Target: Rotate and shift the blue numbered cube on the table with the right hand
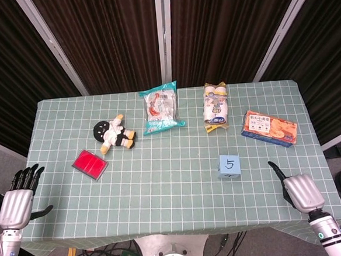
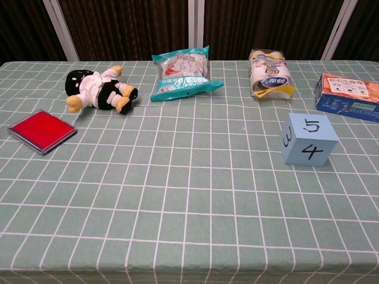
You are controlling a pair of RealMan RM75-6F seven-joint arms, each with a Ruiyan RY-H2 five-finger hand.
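Note:
The blue numbered cube (image 1: 229,165) stands on the green checked tablecloth, right of centre. Its top face shows 5; in the chest view the cube (image 2: 309,139) also shows 4 on the near face and 3 on the left face. My right hand (image 1: 302,192) hovers over the table's front right corner, a little right of the cube and nearer to me, not touching it. It holds nothing and one dark finger (image 1: 275,168) points toward the cube. My left hand (image 1: 18,200) hangs off the table's left front edge, fingers spread and empty. Neither hand shows in the chest view.
Along the back lie a plush doll (image 1: 115,133), a teal snack bag (image 1: 160,109), a white and yellow packet (image 1: 215,106) and an orange box (image 1: 269,128). A red flat case (image 1: 90,163) lies at the left. The table's front edge (image 1: 166,236) runs close to both hands.

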